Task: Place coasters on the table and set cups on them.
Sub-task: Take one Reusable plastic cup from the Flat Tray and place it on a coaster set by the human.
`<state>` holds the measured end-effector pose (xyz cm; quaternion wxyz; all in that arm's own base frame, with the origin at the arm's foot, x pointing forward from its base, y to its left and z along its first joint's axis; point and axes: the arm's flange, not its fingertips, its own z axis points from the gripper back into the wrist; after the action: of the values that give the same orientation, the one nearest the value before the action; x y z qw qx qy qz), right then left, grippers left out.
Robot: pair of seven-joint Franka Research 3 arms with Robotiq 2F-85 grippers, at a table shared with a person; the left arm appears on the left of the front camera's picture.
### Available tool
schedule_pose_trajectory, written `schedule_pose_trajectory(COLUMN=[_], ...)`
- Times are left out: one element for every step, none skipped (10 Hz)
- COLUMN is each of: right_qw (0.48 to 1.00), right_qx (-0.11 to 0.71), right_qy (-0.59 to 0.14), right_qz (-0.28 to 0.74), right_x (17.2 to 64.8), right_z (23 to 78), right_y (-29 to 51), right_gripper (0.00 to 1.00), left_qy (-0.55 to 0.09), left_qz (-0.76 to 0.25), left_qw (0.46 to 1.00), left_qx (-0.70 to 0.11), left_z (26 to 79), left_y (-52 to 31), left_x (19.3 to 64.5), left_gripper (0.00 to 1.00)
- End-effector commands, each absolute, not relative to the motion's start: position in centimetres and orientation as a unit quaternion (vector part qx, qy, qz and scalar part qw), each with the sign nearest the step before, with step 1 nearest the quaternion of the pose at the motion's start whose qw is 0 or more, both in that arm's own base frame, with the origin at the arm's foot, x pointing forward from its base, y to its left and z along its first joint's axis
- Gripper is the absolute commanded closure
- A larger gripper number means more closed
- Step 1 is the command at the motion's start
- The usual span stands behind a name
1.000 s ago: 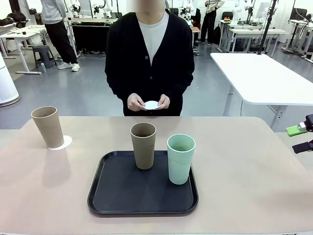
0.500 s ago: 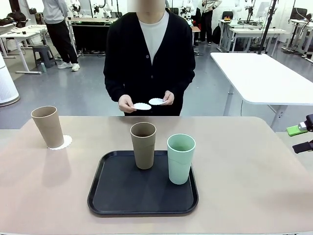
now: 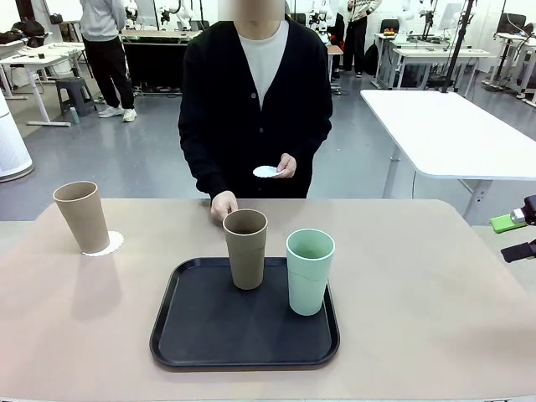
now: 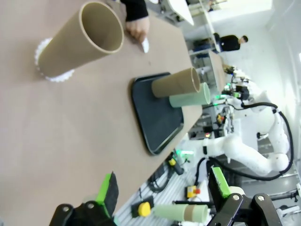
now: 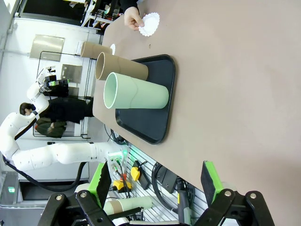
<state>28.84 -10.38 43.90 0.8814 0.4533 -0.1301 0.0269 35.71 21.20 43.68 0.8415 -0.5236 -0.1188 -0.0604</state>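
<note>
Front view: the matte beige table (image 3: 435, 318) carries a black rounded-square tray (image 3: 193, 335) near my edge. Two tall, tapered, handleless cups stand upright on it: a tan tray cup (image 3: 245, 249) and, just beside it, a mint cup (image 3: 310, 271). A second tan cup (image 3: 82, 216) stands upright well to my left on the first coaster (image 3: 109, 244), white with a lacy rim showing past the cup's base. The person's lowered hand (image 3: 224, 204) is at the table's far edge. In the right wrist view it holds the second coaster (image 5: 150, 23), scalloped white paper, at the tabletop. The raised hand (image 3: 286, 166) holds the third coaster (image 3: 265, 172) at waist height. My left gripper (image 4: 162, 193) has its jaws spread wide, with nothing between the green pads. My right gripper (image 5: 155, 186) is likewise spread and empty, near the table's right end.
</note>
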Motion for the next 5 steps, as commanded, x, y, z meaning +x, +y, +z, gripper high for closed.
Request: schedule_pose_trajectory(right_qw=[0.879, 0.879, 0.879, 0.879, 0.879], right_qx=[0.458, 0.458, 0.458, 0.458, 0.458], right_qy=[-0.132, -0.132, -0.132, -0.132, -0.132], right_qz=[0.027, 0.027, 0.027, 0.027, 0.027], right_x=[28.90, 28.90, 28.90, 28.90, 28.90], right_z=[43.88, 43.88, 43.88, 43.88, 43.88], right_y=[-10.38, -10.38, -10.38, -10.38, -10.38], right_gripper=[0.00, 0.00, 0.00, 0.00, 0.00], left_qy=[-0.121, -0.121, -0.121, -0.121, -0.121], left_qz=[-0.057, -0.057, -0.057, -0.057, -0.057], left_qw=[0.839, 0.839, 0.839, 0.839, 0.839], left_qx=[-0.527, -0.527, -0.527, -0.527, -0.527], left_z=[43.76, 43.76, 43.76, 43.76, 43.76], left_y=[21.15, 21.15, 21.15, 21.15, 21.15], left_x=[35.54, 35.54, 35.54, 35.54, 35.54], left_gripper=[0.00, 0.00, 0.00, 0.00, 0.00])
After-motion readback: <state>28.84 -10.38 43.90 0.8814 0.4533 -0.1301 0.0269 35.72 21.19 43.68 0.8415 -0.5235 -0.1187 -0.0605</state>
